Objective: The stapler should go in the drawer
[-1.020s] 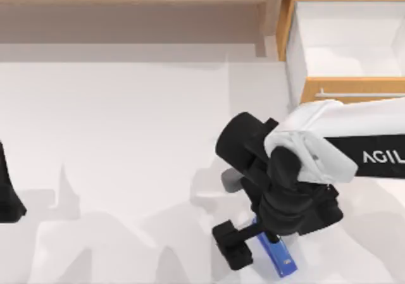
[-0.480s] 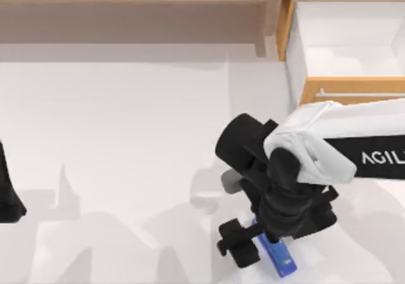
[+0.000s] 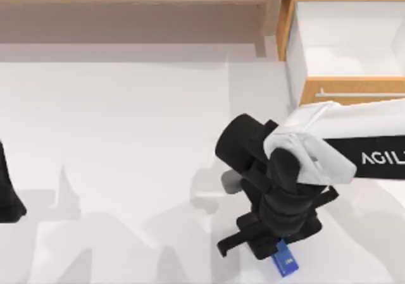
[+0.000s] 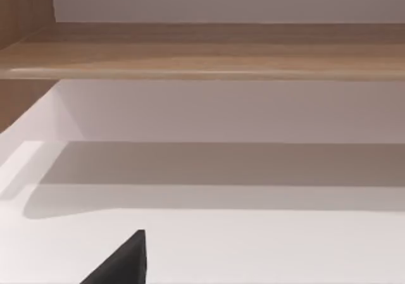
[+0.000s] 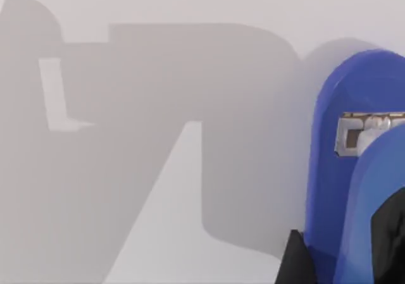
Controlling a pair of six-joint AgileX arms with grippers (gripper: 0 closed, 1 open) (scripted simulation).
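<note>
The blue stapler lies on the white table near the front edge, right of centre, mostly hidden under my right gripper. In the right wrist view the stapler stands close up, with a black fingertip next to it. The drawer stands pulled out at the back right, with an orange-tan front, a silver bar handle and a white inside. My left gripper is parked at the table's left edge.
A long wooden shelf runs along the back of the table, left of the drawer, and shows in the left wrist view. Between the shelf and the arms lies bare white tabletop.
The right gripper's fingers have closed in from both sides onto the stapler. More of the stapler is covered now. The left arm has not moved.
</note>
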